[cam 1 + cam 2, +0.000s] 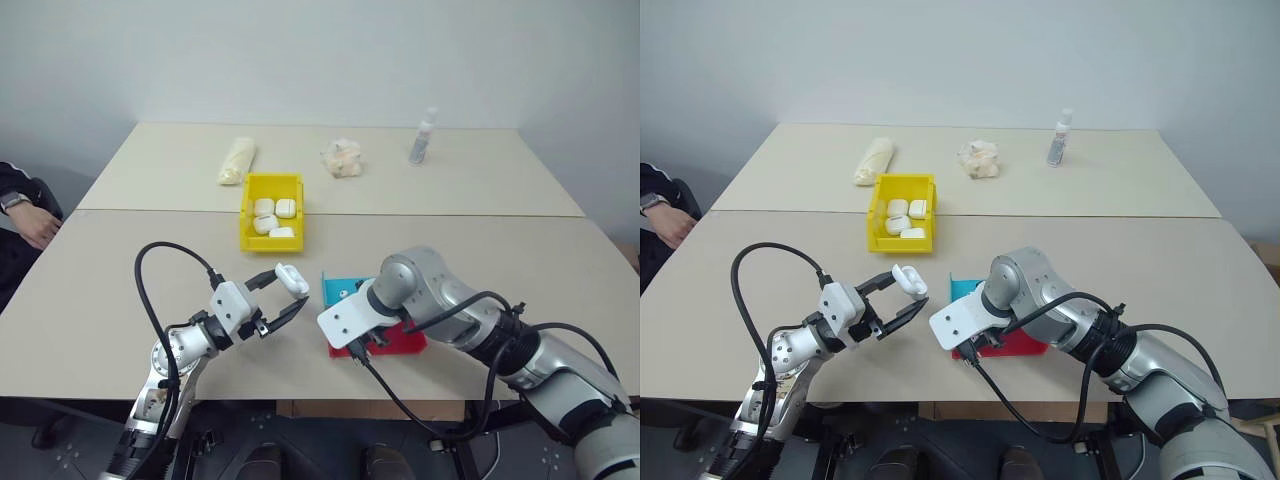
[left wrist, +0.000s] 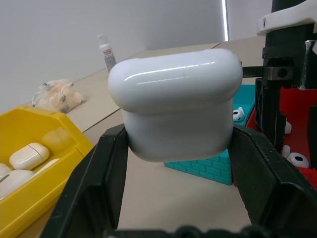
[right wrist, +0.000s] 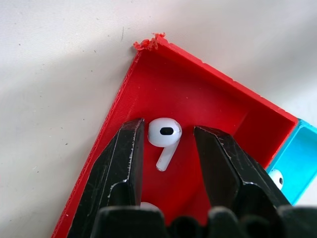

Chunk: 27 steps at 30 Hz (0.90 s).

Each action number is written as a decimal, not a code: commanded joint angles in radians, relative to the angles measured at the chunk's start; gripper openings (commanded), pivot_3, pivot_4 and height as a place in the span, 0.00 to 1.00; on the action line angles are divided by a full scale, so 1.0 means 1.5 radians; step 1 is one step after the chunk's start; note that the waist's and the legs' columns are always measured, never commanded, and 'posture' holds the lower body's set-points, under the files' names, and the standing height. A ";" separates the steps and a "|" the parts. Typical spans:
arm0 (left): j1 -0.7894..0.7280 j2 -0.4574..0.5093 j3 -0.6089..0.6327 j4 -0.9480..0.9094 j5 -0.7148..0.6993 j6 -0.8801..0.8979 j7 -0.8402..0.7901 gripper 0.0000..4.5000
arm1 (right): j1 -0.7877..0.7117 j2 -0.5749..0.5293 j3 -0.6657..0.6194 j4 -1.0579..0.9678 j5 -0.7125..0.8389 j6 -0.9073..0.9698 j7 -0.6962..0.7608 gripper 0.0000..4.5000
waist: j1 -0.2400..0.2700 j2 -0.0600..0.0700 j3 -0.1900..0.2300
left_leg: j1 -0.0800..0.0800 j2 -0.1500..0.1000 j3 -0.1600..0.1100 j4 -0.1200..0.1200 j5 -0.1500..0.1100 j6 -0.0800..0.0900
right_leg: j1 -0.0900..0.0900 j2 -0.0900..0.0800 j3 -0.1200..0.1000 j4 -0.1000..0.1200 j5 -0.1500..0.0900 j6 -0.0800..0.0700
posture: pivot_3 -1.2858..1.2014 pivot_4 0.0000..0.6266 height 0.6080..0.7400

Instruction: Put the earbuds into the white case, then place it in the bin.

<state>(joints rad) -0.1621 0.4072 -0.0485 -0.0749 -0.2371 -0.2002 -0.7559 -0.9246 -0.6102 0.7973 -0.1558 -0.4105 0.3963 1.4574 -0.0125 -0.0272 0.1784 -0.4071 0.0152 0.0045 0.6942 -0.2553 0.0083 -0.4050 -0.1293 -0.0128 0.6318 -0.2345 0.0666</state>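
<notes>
My left gripper [image 1: 290,291] is shut on the white case [image 1: 291,277], holding it above the table in front of the yellow bin [image 1: 270,180]. In the left wrist view the case [image 2: 178,99], lid open, sits between the black fingers [image 2: 99,178]. My right gripper [image 3: 168,128] points down into the red tray [image 3: 198,94], open, its fingers on either side of one earbud [image 3: 165,136] on the tray floor. The left finger is close to the earbud; a wider gap shows on the other side. Another earbud [image 3: 276,177] lies in the blue tray [image 3: 297,153].
The bin holds several white cases [image 1: 272,212]. At the back of the table stand an off-white roll [image 1: 237,160], a paper wad [image 1: 341,158] and a clear small bottle [image 1: 423,137]. A person's hand [image 1: 30,222] rests at the table's left edge.
</notes>
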 commanded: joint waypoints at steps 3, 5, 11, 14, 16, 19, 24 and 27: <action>-0.002 0.003 0.003 -0.026 0.001 -0.006 0.004 0.61 | 0.006 -0.006 -0.019 -0.010 -0.006 -0.015 0.005 0.26 | 0.000 0.000 0.000 | 0.000 0.000 0.000 0.000 0.000 0.000 | 0.000 0.000 0.000 0.000 0.000 0.000 | 0.52 0.24 1.00; -0.002 0.002 0.003 -0.026 0.000 -0.005 0.003 0.61 | 0.008 -0.006 -0.020 -0.012 -0.007 -0.014 0.006 0.20 | 0.000 0.000 0.000 | 0.000 0.000 0.000 0.000 0.000 0.000 | 0.000 0.000 0.000 0.000 0.000 0.000 | 0.52 0.24 1.00; -0.002 0.002 0.003 -0.028 0.000 -0.003 0.004 0.61 | 0.010 -0.006 -0.021 -0.014 -0.011 -0.013 0.005 0.20 | 0.000 0.000 0.000 | 0.000 0.000 0.000 0.000 0.000 0.000 | 0.000 0.000 0.000 0.000 0.000 0.000 | 0.52 0.24 1.00; -0.003 0.002 0.003 -0.027 -0.001 -0.002 0.003 0.61 | 0.010 -0.005 -0.021 -0.013 -0.015 -0.014 0.001 0.20 | 0.000 0.000 0.000 | 0.000 0.000 0.000 0.000 0.000 0.000 | 0.000 0.000 0.000 0.000 0.000 0.000 | 0.52 0.24 1.00; -0.004 0.002 0.003 -0.026 -0.003 -0.006 0.001 0.61 | 0.010 -0.003 -0.028 -0.018 -0.011 -0.009 -0.001 0.20 | 0.000 0.000 0.000 | 0.000 0.000 0.000 0.000 0.000 0.000 | 0.000 0.000 0.000 0.000 0.000 0.000 | 0.52 0.24 1.00; -0.005 0.005 0.006 -0.028 -0.009 -0.008 -0.006 0.61 | 0.007 -0.013 -0.059 -0.048 0.001 0.004 0.001 0.20 | 0.000 0.000 0.000 | 0.000 0.000 0.000 0.000 0.000 0.000 | 0.000 0.000 0.000 0.000 0.000 0.000 | 0.52 0.24 1.00; -0.025 0.017 0.020 -0.047 -0.044 0.007 -0.027 0.61 | 0.010 -0.043 -0.212 -0.164 0.105 0.109 0.015 0.20 | 0.001 0.000 0.000 | -0.001 0.000 0.000 0.000 0.000 0.000 | 0.000 0.000 0.000 0.000 0.000 0.000 | 0.52 0.24 1.00; -0.048 0.022 0.017 -0.067 -0.072 0.024 -0.045 0.61 | 0.019 -0.083 -0.336 -0.215 0.174 0.177 0.005 0.20 | 0.006 0.000 0.000 | -0.001 0.000 -0.001 0.000 0.000 0.000 | 0.000 0.000 -0.001 -0.001 0.000 0.000 | 0.52 0.24 1.00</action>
<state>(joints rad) -0.2125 0.4347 -0.0350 -0.1210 -0.3078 -0.1680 -0.8060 -0.8947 -0.7066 0.4015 -0.4234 -0.2039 0.6062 1.4682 -0.0041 -0.0269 0.1786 -0.4076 0.0154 0.0035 0.6943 -0.2555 0.0083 -0.4035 -0.1294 -0.0140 0.6304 -0.2344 0.0667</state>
